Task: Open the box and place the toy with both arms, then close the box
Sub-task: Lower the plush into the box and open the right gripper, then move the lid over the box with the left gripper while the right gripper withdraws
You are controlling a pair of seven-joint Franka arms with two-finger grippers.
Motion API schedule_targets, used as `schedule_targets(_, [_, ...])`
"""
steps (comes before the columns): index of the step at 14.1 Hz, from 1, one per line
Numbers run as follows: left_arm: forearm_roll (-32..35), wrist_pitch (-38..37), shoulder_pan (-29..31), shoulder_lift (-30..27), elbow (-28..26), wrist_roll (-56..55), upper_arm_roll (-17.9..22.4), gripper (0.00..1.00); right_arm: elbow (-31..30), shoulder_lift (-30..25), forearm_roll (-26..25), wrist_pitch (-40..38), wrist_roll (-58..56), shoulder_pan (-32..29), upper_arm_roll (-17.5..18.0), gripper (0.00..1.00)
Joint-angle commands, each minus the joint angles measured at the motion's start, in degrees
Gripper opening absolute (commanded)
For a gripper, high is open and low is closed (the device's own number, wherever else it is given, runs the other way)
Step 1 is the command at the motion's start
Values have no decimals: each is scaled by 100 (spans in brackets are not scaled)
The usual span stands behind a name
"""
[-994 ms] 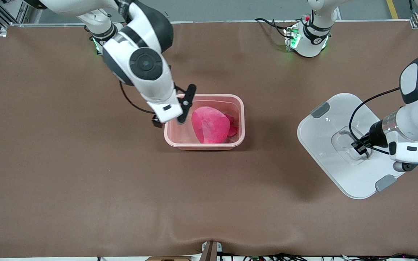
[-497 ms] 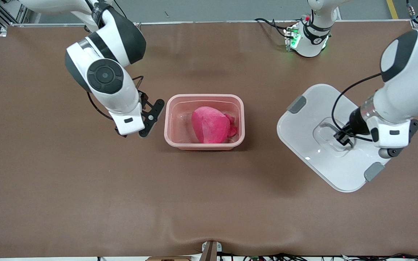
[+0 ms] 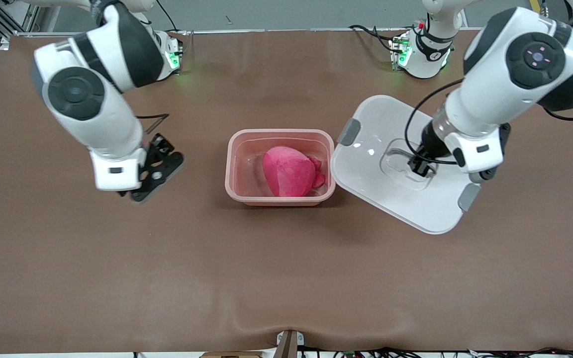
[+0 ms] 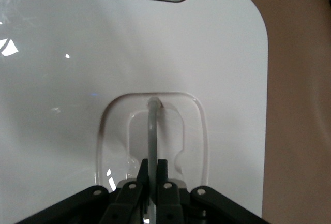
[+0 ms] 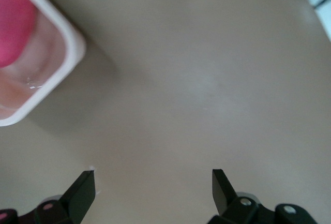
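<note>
Front view first: we've got the box [image 3: 280, 167] sitting open about mid-table on the brown tabletop [image 3: 286, 273], and the toy [image 3: 289, 171] is already inside it, bright pink against the paler pink walls, lying more toward the left arm's end of the tub. Its little feet poke out on that same side.

We see the lid [image 3: 381, 169] off the box, held up in the air just beside the box at the left arm's end, tilted, with one corner right next to the box rim. One grey clip [image 3: 348, 132] shows at the edge nearest the box and another grey clip [image 3: 468, 198] at the lid's outer edge.

Left gripper [image 3: 420, 166] is down in the lid's recessed middle. In the left wrist view we can see the left gripper [image 4: 153, 175] with its fingers pinched tight on the thin handle [image 4: 152, 131] that arches across the recess [image 4: 155, 136], so it's clamped on the lid by that handle.

Right gripper [image 3: 154, 169] is over bare tabletop beside the box, toward the right arm's end, well apart from the box rim. In the right wrist view the right gripper [image 5: 153, 193] has its two fingers [image 5: 83, 190] spread wide with nothing between them, just table under them, and a corner of the box [image 5: 51, 79] with a bit of the toy [image 5: 15, 27] shows off to one edge.
</note>
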Motion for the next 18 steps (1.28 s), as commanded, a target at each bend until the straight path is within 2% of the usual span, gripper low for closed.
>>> schedule_targets(1, [-78, 225, -219, -32, -111, -879, -148, 0, 384, -31, -42, -48, 78, 25, -420, 100])
schedule_targets(4, [246, 576, -668, 153, -85, -1654, -130, 0, 437, -267, 176, -92, 140, 8, -1079, 100])
schedule_targets(7, [589, 928, -1195, 424, -15, -2268, -34, 0, 437, -504, 1333, -145, 157, -10, -2175, 100])
schedule_targets(9, [783, 1078, -1416, 609, -15, -2936, 11, 0, 350, -742, 1837, -215, 157, 16, -2810, 100])
schedule_targets(11, [1099, 1332, -1679, 741, -15, -3673, 11, 0, 315, -900, 1865, -609, 480, 8, -3049, 100])
schedule_targets(13, [1415, 1596, -1881, 899, -23, -4447, 11, 0, -43, -1276, 1847, -874, 1078, 25, -3085, 100])
schedule_targets(16, [2221, 1887, -2215, 1119, -32, -5764, 19, 0, -1369, -2173, 1838, 28, 1142, 25, -3120, 100])
schedule_targets(18, [2838, 1896, -2391, 1277, -32, -6557, 19, 0, -1531, -2246, 1865, 75, 1028, 43, -3234, 100])
